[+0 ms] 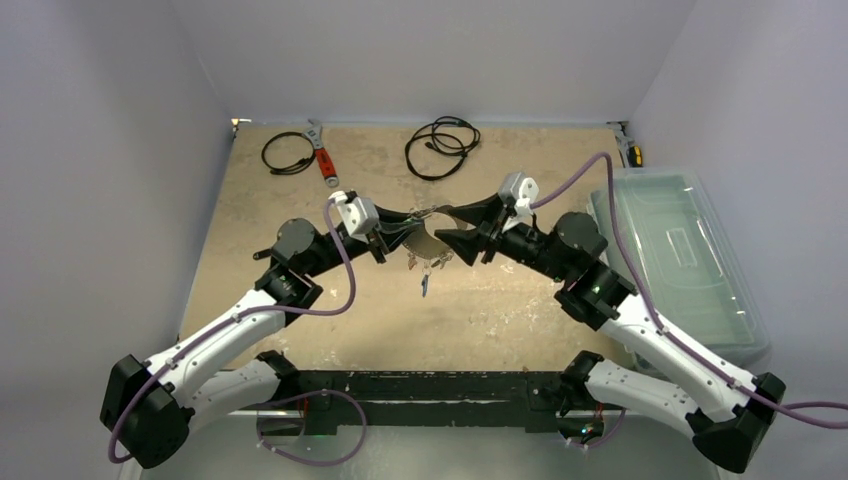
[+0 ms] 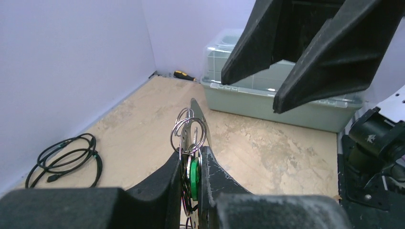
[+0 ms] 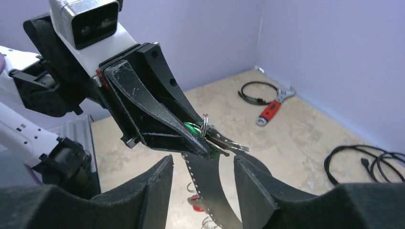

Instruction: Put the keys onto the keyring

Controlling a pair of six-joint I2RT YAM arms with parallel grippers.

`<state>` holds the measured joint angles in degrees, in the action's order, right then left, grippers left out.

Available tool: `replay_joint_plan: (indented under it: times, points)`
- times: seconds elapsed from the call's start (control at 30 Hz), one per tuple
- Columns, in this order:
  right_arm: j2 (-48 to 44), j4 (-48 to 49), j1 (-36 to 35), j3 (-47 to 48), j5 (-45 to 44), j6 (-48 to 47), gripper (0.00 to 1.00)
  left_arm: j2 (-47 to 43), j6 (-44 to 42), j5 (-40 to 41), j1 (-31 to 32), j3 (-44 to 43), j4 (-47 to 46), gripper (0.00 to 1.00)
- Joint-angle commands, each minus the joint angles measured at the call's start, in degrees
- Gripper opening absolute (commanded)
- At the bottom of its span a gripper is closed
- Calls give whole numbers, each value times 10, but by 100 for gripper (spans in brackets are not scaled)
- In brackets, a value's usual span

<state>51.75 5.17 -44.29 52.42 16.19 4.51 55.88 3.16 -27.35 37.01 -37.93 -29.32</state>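
My left gripper (image 1: 398, 233) is shut on the keyring (image 1: 428, 246), held up over the middle of the table. In the left wrist view its fingertips (image 2: 191, 152) pinch the ring's flat metal band (image 2: 197, 117) together with a green-tagged key (image 2: 193, 174) and small split rings (image 2: 188, 128). More keys (image 1: 425, 268) hang under the ring, one with a red tag (image 3: 196, 202). My right gripper (image 1: 452, 228) is open. In the right wrist view its jaws (image 3: 203, 162) stand either side of the keyring's band (image 3: 210, 191) without touching it. The left gripper (image 3: 200, 143) is just above.
A red-handled wrench (image 1: 322, 160) and two black coiled cables (image 1: 287, 152) (image 1: 440, 147) lie at the back of the table. A clear plastic bin (image 1: 680, 250) stands at the right edge, with a yellow-handled screwdriver (image 1: 634, 155) behind it.
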Motion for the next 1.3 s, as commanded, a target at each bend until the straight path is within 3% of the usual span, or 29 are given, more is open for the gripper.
replay_joint_plan:
  times: [0.0, 0.2, 0.47, 0.63, 0.83, 1.07, 1.17, 1.27]
  points:
    - [-12, 179, -3, -49, 10, 11, 51, 0, 63, -30, -11, 6, -104, 0]
    - [26, 200, -5, -36, 90, -6, 41, 2, 61, -38, -11, 8, -104, 0]
    - [51, 215, -6, -25, 90, -17, 40, 2, 58, -37, -11, 8, -102, 0]
    - [62, 219, -6, -22, 89, -16, 34, 1, 58, -39, -11, 10, -105, 0]
    - [82, 206, -6, -11, 96, -17, 18, 1, 57, -40, -11, 9, -103, 0]
    - [79, 187, -7, -3, 66, -19, 10, -1, 54, -41, -11, 11, -101, 0]
    - [82, 160, -7, 11, 57, -22, 0, -1, 51, -41, -11, 10, -99, 0]
    - [95, 102, -7, 45, 19, -13, 0, -4, 42, -41, -10, 10, -91, 0]
